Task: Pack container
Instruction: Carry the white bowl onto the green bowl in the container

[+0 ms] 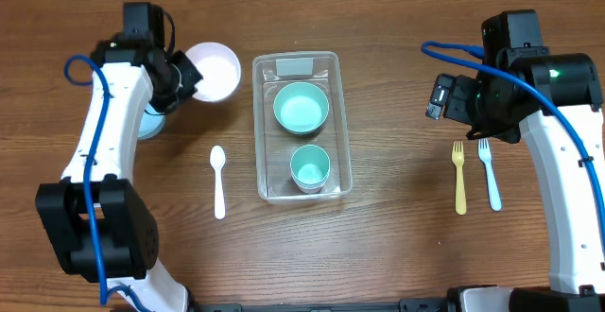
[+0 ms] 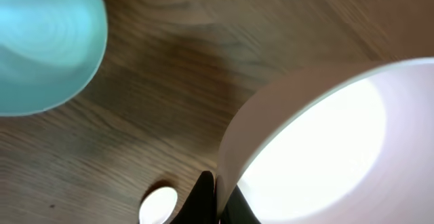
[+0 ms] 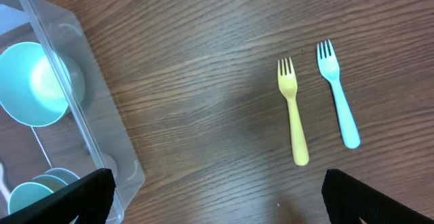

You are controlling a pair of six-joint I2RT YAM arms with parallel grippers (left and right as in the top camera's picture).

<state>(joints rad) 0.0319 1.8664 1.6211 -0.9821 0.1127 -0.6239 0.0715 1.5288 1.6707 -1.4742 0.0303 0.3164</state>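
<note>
Here's the broad brown wooden desk [image 1: 397, 255], and the clear rectangular plastic container [image 1: 258, 132] sits square in the middle of it, whitish label at one end. Just left of the container's label end hangs in the air the pale pink round plastic bowl [image 1: 216, 69], and the left pincer [image 2: 218, 197] is clamped tight on its rim, on the side away from the container; the wrist view shows the bowl wall pinched between the dark fingers. Inside the container, a teal round plastic bowl [image 1: 301, 107] sits upright in the label half. Farther left of the container than the pink bowl, a light blue round vessel [image 1: 151, 123] peeks out from under the left arm, cup or bowl I can't say. A small teal plastic cup [image 1: 309, 167] stands in the container's other half, close to the end wall. Right of the container, well apart, the right pincer [image 3: 217, 207] hovers with jaws spread wide, nothing between them. A white plastic spoon [image 1: 218, 182] lies just left of the container. Well right lie a yellow plastic fork [image 1: 459, 178] and a light blue plastic fork [image 1: 490, 175] side by side, yellow nearer the container.
</note>
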